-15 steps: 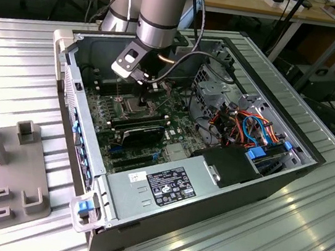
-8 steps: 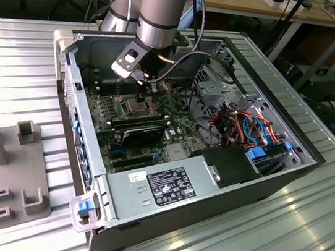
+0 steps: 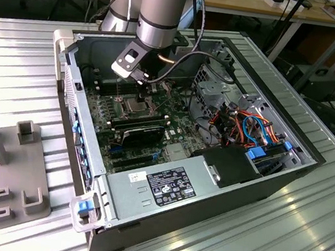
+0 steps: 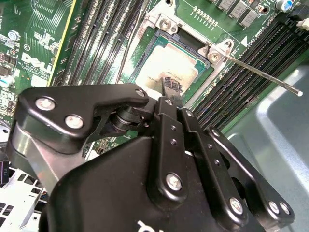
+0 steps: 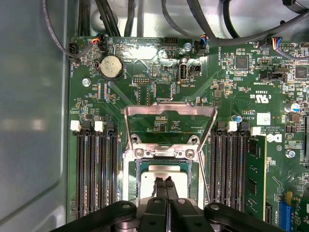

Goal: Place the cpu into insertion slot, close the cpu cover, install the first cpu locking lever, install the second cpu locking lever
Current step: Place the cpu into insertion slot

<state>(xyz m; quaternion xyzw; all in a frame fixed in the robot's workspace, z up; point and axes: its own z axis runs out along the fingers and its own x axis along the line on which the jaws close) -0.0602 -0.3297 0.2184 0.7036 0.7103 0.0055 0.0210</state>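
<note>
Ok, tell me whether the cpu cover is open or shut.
Open. In the first wrist view the cpu cover is swung back, and the cpu lies bare, no frame over it.

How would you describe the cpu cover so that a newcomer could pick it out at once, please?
Inside the open computer case, find the green motherboard and its two banks of long black slots. Between them, the cpu cover lies open beside the cpu. It is the one thin silver frame with board showing through its middle.
</note>
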